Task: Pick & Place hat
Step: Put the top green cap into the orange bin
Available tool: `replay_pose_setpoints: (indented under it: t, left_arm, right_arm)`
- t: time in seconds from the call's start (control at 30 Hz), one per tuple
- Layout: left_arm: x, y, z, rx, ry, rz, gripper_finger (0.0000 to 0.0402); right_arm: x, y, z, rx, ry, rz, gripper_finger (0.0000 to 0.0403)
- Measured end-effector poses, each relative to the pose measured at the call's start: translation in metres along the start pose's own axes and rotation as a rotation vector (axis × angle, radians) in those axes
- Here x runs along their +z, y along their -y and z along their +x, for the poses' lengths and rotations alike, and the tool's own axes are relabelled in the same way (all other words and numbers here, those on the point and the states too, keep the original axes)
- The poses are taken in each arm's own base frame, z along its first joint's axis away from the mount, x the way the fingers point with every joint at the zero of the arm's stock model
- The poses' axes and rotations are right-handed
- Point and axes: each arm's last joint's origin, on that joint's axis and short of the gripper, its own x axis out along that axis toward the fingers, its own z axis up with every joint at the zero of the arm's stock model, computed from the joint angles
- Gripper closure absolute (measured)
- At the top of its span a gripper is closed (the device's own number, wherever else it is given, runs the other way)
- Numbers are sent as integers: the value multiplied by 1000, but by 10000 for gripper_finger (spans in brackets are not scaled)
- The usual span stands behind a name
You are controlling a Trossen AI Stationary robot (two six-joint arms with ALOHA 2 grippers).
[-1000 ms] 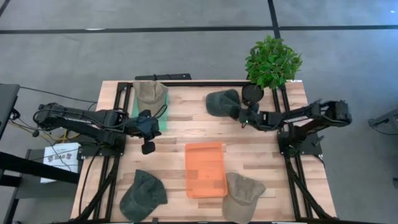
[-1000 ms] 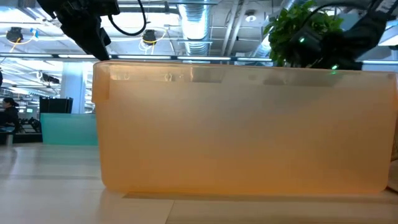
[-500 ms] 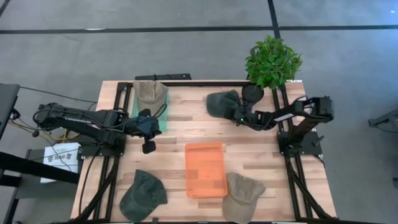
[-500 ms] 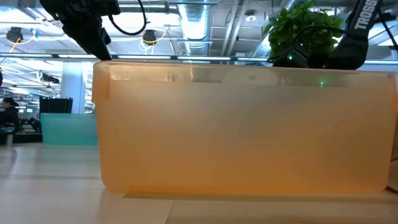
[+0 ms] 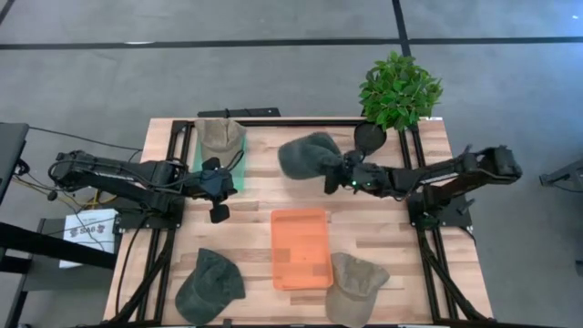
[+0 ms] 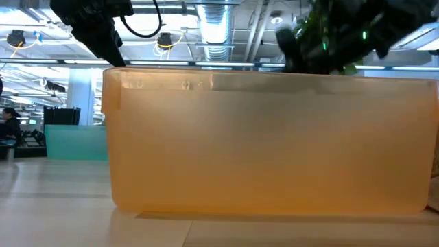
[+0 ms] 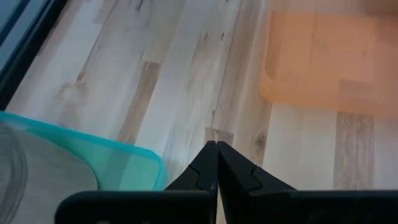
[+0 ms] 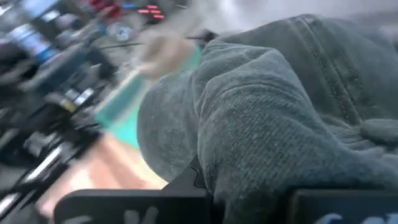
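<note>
You have a potted plant (image 5: 399, 89) at the far right corner of the bench (image 5: 264, 196), its leaves spreading past the edge. A white labelled box (image 5: 88, 233) sits on the floor off the bench's left side, beside black cables (image 5: 55, 187). Dark lines (image 5: 182, 43) cross the grey floor. In the low view, a person (image 6: 8, 118) sits far left in the room behind.

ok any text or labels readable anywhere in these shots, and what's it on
Nothing reads clearly.
White sheet on the floor left of the table: dark print, too small to read.
Right arm in the low view: blurred mid-motion, no lettering legible.
Grey-green hat in the right gripper, orange tray: no visible text.
</note>
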Motion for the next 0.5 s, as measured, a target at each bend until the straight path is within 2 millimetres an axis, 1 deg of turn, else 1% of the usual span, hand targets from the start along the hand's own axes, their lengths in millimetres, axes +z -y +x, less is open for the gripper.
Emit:
replay_pose_setpoints:
  t: [0.13,0.3,0.4,0.5]
  left_arm:
    - [0,0,0,1,0,0,401]
    - [0,1,0,-9,0,1,401]
    - [1,1,0,-13,5,0,401]
    - [2,1,0,-18,22,-5,401]
  right_arm:
    - [18,-39,-15,92,-14,-249,397]
    - [32,-83,-36,146,-124,-550,395]
    - [29,-100,-48,173,-219,-712,395]
    - [21,-111,-60,253,-306,-826,399]
